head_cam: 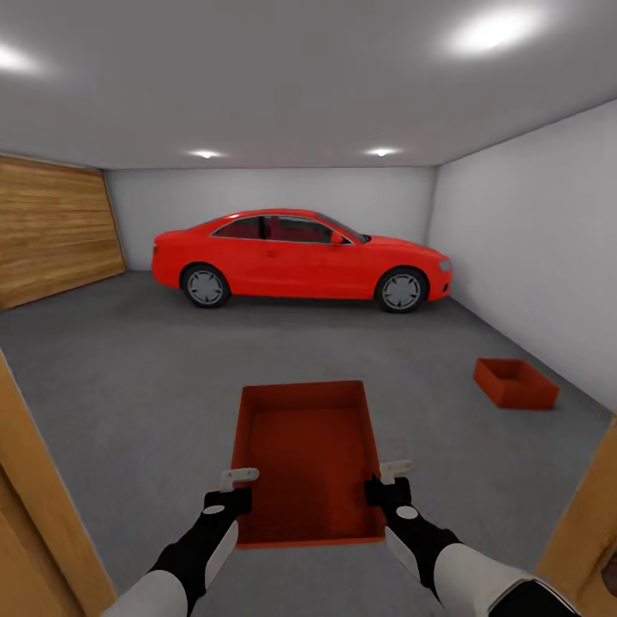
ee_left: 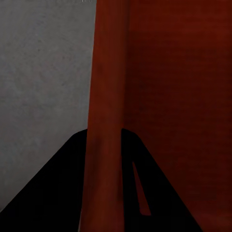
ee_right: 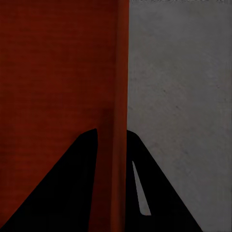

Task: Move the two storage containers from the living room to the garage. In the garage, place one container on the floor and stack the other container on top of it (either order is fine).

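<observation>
2 bins: 1 held (head_cam: 308,454) by both end effectors, 1 on floor (head_cam: 515,382)

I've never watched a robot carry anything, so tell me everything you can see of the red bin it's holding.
The held container is an orange-red, open-top rectangular bin, shallow, with thin flat walls that look like plastic, and empty. It is carried level above the grey floor, long side pointing ahead toward the car. The left gripper pinches its left wall and the right gripper its right wall; each wrist view shows the wall between the fingers.
</observation>
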Controlling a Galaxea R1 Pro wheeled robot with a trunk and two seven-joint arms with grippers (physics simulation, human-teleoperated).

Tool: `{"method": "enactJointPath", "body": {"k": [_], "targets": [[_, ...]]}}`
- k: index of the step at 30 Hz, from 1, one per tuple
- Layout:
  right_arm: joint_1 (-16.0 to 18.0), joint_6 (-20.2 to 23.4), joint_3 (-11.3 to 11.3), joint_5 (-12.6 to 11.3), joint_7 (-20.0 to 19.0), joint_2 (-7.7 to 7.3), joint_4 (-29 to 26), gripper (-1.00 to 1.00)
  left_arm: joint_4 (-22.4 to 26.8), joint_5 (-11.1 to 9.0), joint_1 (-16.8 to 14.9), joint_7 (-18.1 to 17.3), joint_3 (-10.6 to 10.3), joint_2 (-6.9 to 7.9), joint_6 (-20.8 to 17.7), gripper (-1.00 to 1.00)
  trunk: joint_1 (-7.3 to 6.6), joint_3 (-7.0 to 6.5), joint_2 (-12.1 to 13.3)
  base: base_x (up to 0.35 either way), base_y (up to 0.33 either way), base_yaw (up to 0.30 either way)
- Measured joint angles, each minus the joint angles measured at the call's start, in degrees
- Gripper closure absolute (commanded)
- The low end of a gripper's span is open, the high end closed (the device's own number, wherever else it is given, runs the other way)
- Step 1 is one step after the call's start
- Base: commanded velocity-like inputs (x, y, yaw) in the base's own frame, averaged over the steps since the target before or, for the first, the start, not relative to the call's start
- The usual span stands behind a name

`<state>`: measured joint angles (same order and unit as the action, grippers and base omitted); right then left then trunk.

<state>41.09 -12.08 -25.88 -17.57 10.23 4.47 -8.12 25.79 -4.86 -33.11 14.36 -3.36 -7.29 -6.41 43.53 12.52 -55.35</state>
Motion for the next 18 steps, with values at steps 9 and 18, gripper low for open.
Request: {"method": "enactJointPath", "body": {"k": [9, 18], "targets": [[0.0, -0.02, 0.0, 0.01, 0.01, 0.0, -0.01, 1.0, 0.0, 0.0, 0.0, 0.0, 0.0, 0.0, 0.03, 1.0, 0.0, 0.0, 0.0, 0.321, 0.0, 0.0], [0.0, -0.03, -0.01, -0.01, 0.0, 0.0, 0.0, 1.0, 0.0, 0.0, 0.0, 0.01, -0.01, 0.0, 0.03, 1.0, 0.0, 0.0, 0.0, 0.321, 0.0, 0.0]]}}
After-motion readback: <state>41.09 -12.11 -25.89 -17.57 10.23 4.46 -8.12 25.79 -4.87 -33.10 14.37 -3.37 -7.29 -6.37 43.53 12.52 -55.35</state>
